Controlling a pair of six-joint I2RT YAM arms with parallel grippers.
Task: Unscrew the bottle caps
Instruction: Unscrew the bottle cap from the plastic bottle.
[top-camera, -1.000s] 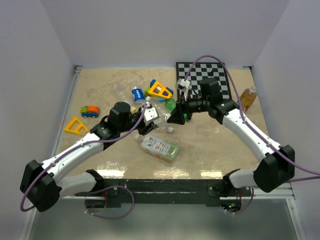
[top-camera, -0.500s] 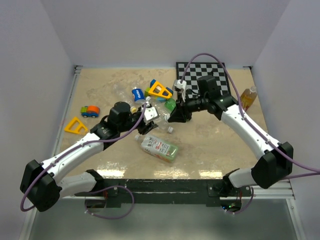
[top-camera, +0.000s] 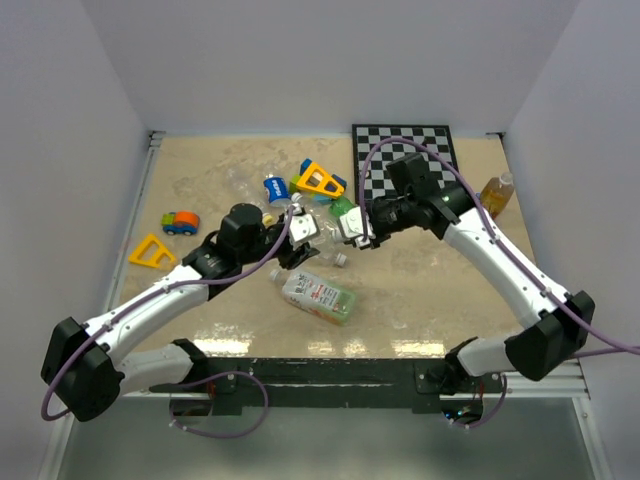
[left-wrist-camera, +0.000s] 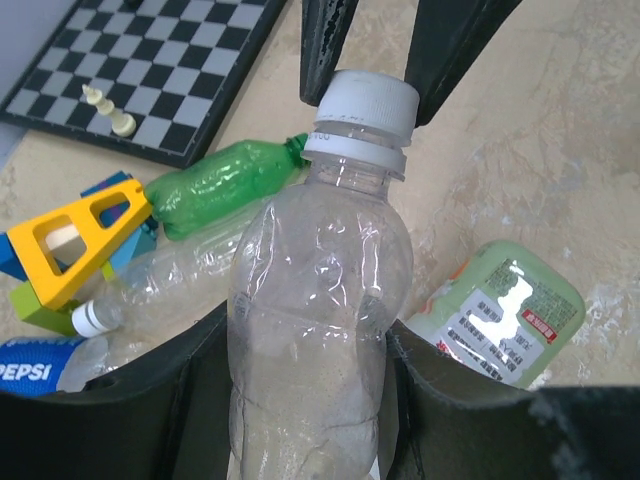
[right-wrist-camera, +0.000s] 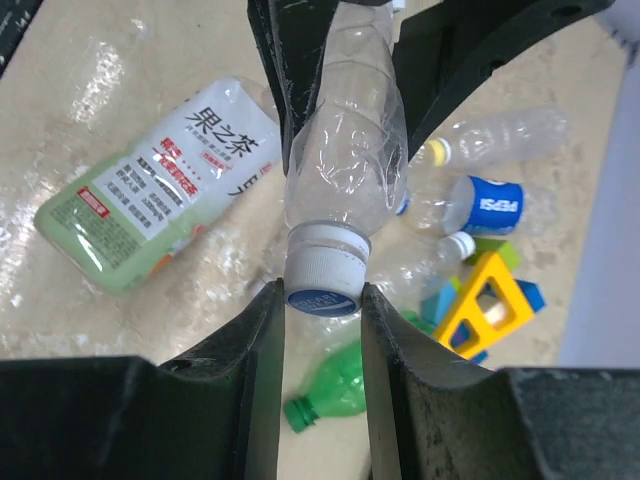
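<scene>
My left gripper (top-camera: 292, 245) is shut on the body of a clear, empty bottle (left-wrist-camera: 320, 300) and holds it above the table, neck pointing toward the right arm. The bottle's white cap (right-wrist-camera: 322, 275) sits on the neck, also seen in the left wrist view (left-wrist-camera: 362, 105). My right gripper (right-wrist-camera: 322, 310) is shut on this cap, one finger on each side. In the top view the right gripper (top-camera: 352, 230) meets the bottle (top-camera: 308, 231) at the table's middle. A small white cap of another clear bottle lies on the table just below them.
A capped green bottle (top-camera: 342, 209), a Pepsi bottle (top-camera: 277, 189), another clear bottle (right-wrist-camera: 500, 135) and coloured toy blocks (top-camera: 320, 181) lie behind. A green-labelled tea bottle (top-camera: 320, 297) lies in front. A chessboard (top-camera: 400, 150) and an amber bottle (top-camera: 496, 193) are at the back right.
My right wrist has turned about the cap while the gripper stays at the bottle's neck. My left arm and the bottle have stayed put.
</scene>
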